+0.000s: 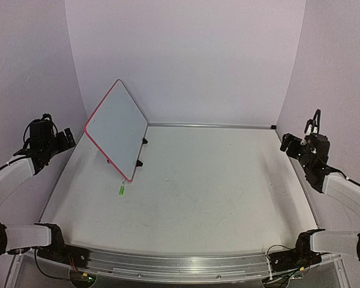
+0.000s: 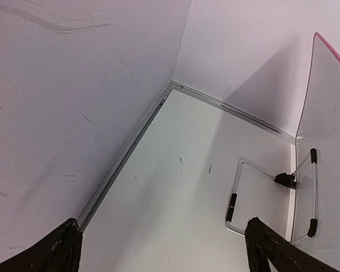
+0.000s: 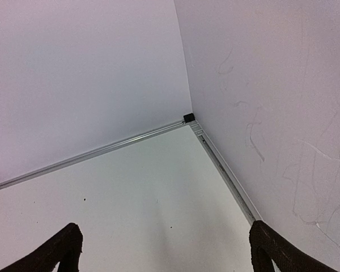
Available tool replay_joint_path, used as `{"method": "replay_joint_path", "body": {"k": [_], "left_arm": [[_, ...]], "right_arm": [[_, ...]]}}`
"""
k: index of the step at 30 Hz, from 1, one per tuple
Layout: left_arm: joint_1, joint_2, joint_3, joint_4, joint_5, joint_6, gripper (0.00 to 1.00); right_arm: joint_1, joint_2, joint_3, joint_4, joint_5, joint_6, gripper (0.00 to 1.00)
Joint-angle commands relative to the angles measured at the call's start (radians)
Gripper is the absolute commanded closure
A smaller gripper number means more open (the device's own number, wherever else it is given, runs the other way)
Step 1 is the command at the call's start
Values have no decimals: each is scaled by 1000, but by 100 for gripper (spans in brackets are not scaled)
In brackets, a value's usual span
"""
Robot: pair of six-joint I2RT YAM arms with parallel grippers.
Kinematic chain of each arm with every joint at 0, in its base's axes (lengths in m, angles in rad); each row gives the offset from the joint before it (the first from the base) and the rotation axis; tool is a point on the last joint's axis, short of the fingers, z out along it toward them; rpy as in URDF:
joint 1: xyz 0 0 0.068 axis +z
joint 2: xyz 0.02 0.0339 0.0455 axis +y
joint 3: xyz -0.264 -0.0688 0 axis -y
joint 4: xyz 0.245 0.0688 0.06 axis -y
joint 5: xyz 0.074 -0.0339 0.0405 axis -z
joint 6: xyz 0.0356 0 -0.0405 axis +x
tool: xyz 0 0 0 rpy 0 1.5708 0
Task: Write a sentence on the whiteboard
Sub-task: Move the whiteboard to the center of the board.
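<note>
White table (image 1: pixel 228 186), pale walls. Whiteboard (image 1: pixel 116 128) stands tilted on wire stand (image 2: pixel 238 198) at 10 o'clock. Small green item (image 1: pixel 122 189), probably a marker, lies at its 6 o'clock corner. Left gripper (image 2: pixel 162 229) and right gripper (image 3: pixel 164 232) are both spread and empty. Board probably light, stiff, slick and tippy: brace it at the rim.

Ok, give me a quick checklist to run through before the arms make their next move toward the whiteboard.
1. Whiteboard propped on its wire stand: ok.
2. Board face free of writing: ok, none visible.
3. Pen found: cannot tell; a small green item lies by the board's near corner, too small to identify.
4. Left pincer open, empty: ok.
5. Right pincer open, empty: ok.
</note>
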Motion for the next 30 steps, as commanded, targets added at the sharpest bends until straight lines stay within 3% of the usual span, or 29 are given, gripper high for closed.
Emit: {"method": "replay_joint_path", "body": {"k": [1,6,10,13,19,24,30], "left_arm": [[1,-6,166,-210,0,-68,0],[2,68,355,-416,103,-42,0],[3,160,528,-522,374,-4,0],[4,226,622,-572,504,15,1],[5,237,590,-503,532,43,1],[6,227,539,-375,650,-12,1],[6,289,614,-362,741,-41,1]], "right_arm": [[-3,1,88,-78,-166,-22,2],[35,108,198,-125,-381,-51,2],[238,227,308,-175,-369,-170,2],[333,365,412,-190,-510,-189,4],[540,696,682,-270,-616,-283,11],[633,950,915,-308,-666,-301,15],[704,1191,1160,-365,-683,-298,16]]}}
